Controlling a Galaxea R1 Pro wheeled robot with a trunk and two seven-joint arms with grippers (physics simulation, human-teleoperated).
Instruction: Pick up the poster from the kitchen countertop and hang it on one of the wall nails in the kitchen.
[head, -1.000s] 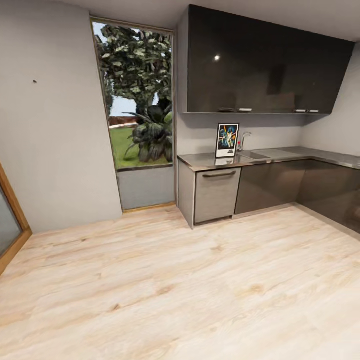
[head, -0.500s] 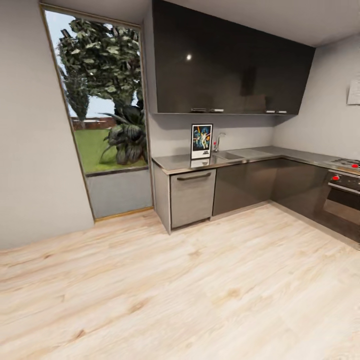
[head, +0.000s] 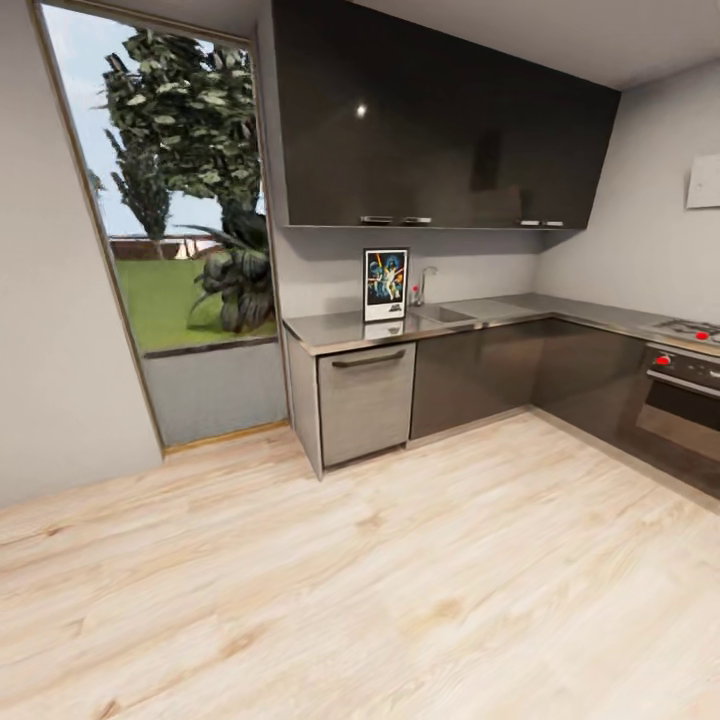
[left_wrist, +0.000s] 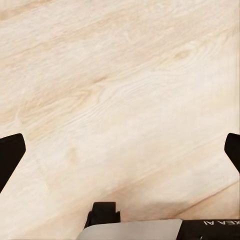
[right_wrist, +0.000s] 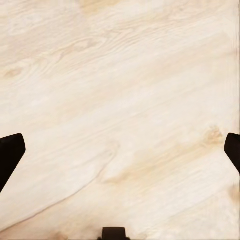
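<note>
Wrist views: left pincer (left_wrist: 120, 150) and right pincer (right_wrist: 120, 150) spread wide above wooden floor (right_wrist: 125, 90)

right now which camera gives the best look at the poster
The head view: the poster stands upright on the kitchen countertop against the wall, left of the tap. Both wrist views look down at the wooden floor.

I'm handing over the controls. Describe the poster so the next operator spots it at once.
Find the long grey countertop under the dark wall cabinets, right of the tall window. Near its window end, just left of the chrome tap and sink, the poster stands upright against the wall. It is the one colourful thing there: black frame, white border, bright figures on dark blue.
</note>
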